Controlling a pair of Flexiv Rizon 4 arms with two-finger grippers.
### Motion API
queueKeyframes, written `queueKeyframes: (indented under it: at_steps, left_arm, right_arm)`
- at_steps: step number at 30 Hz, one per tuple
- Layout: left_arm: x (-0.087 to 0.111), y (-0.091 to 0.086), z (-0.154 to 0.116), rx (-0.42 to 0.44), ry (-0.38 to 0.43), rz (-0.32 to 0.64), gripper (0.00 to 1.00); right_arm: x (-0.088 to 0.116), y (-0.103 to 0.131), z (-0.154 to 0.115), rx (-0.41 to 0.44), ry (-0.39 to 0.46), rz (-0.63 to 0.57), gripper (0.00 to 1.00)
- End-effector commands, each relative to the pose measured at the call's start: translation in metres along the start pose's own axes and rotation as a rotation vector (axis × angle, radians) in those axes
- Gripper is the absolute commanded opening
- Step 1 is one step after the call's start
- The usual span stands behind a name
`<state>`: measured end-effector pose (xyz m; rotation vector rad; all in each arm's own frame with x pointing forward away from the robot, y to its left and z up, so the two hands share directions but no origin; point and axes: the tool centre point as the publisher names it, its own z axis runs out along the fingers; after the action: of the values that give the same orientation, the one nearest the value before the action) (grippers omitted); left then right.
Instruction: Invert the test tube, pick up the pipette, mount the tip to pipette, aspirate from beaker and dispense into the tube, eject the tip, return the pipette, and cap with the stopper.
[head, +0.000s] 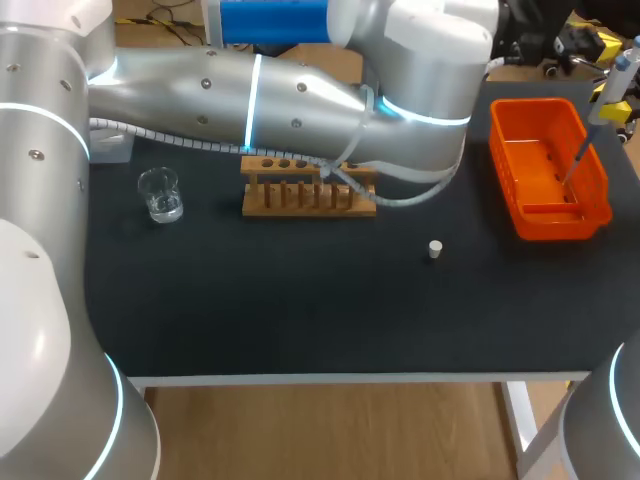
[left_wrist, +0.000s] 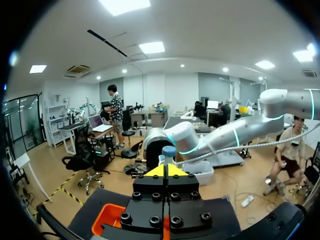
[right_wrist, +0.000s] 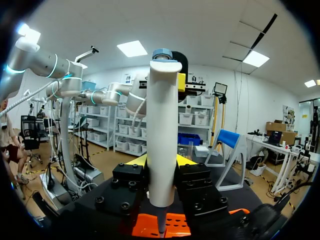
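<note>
Pipette (right_wrist: 162, 140) was upright in the right pincer (right_wrist: 161, 162), with both yellow-tipped fingers clamped on its white body from either side, so a solid pinch there. Its thin lower end hung over the orange bin (head: 548, 222) at the far right of the tabletop (head: 300, 300). In the head view the end looked like it dipped inside the bin, but I can't say if it touched the bottom.

The left arm (head: 250, 100) reached across from the left over the wooden rack (head: 300, 197). The left pincer (left_wrist: 166, 171) had its yellow tips pressed together with no gap I could see. It sat right by the pipette's blue top, just behind it from the right wrist view, and I couldn't tell if they touched.

A glass beaker (head: 160, 193) stood on the left part of the tabletop, beside the rack but apart from it. The little white stopper (head: 435, 249) stood by itself between rack and bin, nearer the front edge.
</note>
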<state>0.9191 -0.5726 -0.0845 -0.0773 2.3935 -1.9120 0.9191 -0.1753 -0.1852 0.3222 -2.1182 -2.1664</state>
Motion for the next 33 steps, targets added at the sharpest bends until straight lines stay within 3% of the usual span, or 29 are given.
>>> queueKeyframes:
  at_steps: [1,9,33]
  left_arm:
    - [-0.002,-0.011,0.001,-0.043,0.014,0.006,0.0]
    - [-0.001,-0.012,0.009,-0.05,0.025,0.016,0.0]
    - [0.002,0.009,0.015,-0.027,0.029,-0.005,0.0]
  right_arm:
    - [0.0,0.001,0.0,0.004,0.001,0.0,0.0]
    - [0.0,0.001,0.0,0.004,0.001,0.0,0.0]
    - [0.0,0.001,0.0,0.004,0.001,0.0,0.0]
